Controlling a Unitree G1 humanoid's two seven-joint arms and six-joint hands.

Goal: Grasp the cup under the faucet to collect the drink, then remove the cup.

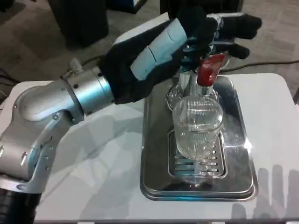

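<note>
Cup (197, 128), ribbed clear glass, stands under the red faucet (209, 70); left hand (187, 39) is open above it.

A robotics lab or test room, set up for a drinks-dispensing trial. Below the robot's left hand (187, 37), a plain white table (93, 154) carries a shiny rectangular stainless steel drip tray (154, 154) with a slotted grille. Beyond the hand lies grey office-style carpet (28, 32), a black cable (266, 64) trailing across it and dark furniture bases behind.
</note>
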